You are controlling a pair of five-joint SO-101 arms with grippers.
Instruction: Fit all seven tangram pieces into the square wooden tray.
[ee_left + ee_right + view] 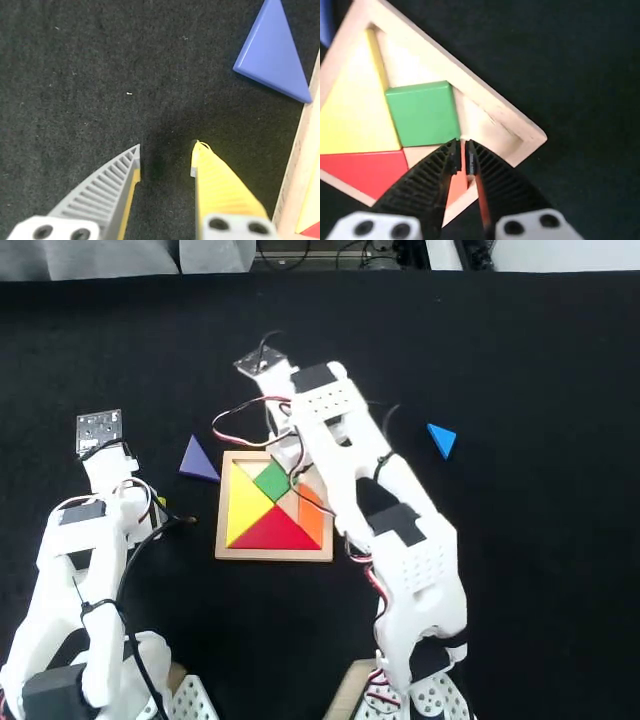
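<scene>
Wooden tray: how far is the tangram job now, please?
Done: the yellow triangle, red triangle, green square and an orange piece lie in the wooden tray. In hand: the right end effector is over the tray by the orange piece; the open left end effector is over bare table. Remaining: the purple-blue triangle and blue triangle on the table, with bare tray floor beside the square.

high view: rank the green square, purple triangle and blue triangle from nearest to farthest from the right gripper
1. green square, inside the tray, right at the tips of the right gripper.
2. purple triangle, just outside the tray's left edge.
3. blue triangle, alone out to the right, clearly farthest.
</scene>
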